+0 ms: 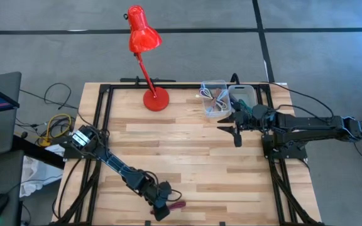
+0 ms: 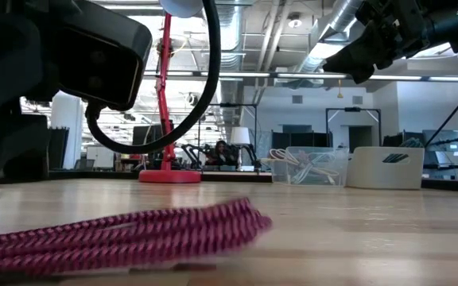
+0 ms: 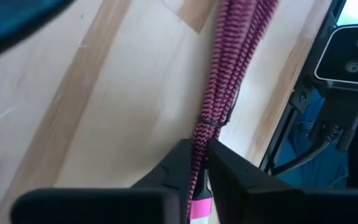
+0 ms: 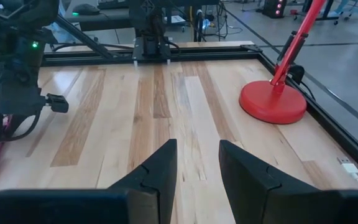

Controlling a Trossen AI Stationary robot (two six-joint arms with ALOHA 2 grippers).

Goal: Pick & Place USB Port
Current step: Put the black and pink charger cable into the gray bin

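Left gripper (image 3: pixel 194 177) sits low at the table's (image 1: pixel 193 157) near edge, its fingers (image 3: pixel 169 171) closed narrowly around the magenta braided cable (image 3: pixel 229 74), which lies bundled on the wood. Right gripper (image 4: pixel 197 168) hovers above the table near the clear bin (image 1: pixel 213 97) and red lamp (image 1: pixel 144 56), its jaws parted and holding nothing.

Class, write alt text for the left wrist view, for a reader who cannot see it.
The left tool has its two dark fingers closed around a bundled magenta braided cable lying on the light wooden table. A thin dark tie cinches the bundle just ahead of the fingers, and the table's black frame runs along its edge beyond the cable.
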